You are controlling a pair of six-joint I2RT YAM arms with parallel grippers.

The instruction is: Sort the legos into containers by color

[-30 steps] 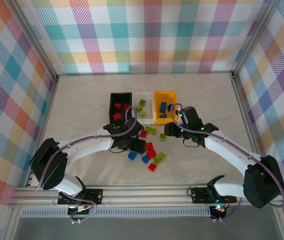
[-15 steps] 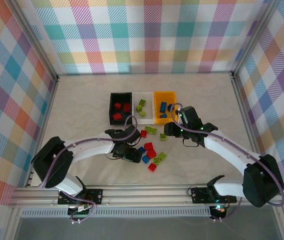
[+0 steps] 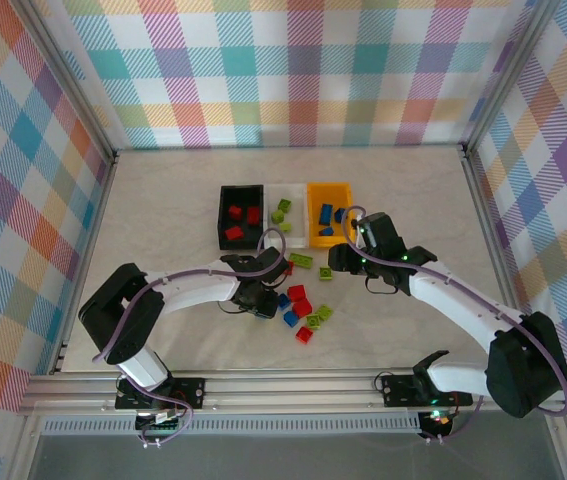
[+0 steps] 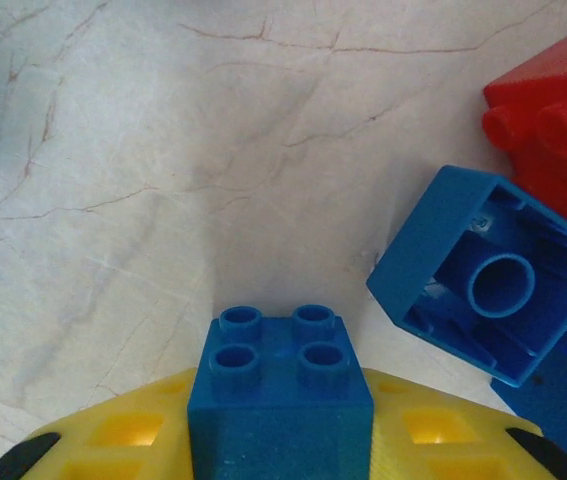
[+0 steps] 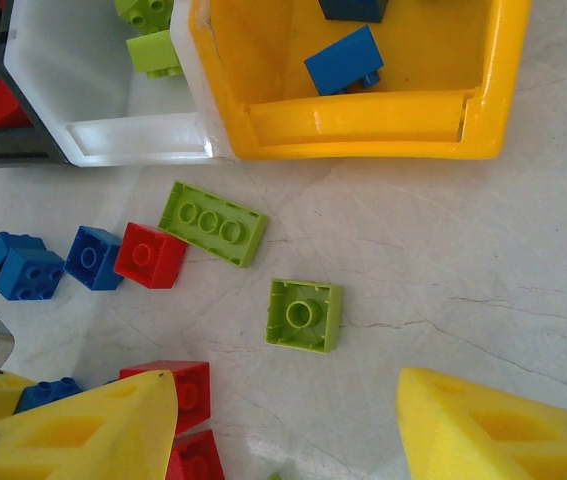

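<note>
Blue brick (image 4: 281,395) clamped in L gripper (image 4: 281,435), upturned blue lego (image 4: 493,285), red lego (image 4: 553,130) just beside, R gripper (image 5: 288,415) wide

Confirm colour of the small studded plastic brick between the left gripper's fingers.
Blue: the small blue studded plastic brick shows clearest in the left wrist view.

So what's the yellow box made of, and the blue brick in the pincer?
The orange-yellow rectangular bin looks like glossy moulded plastic: light gleams along its smooth rim. The small blue four-stud brick seems plastic too, slightly duller, with crisp moulded studs.
</note>
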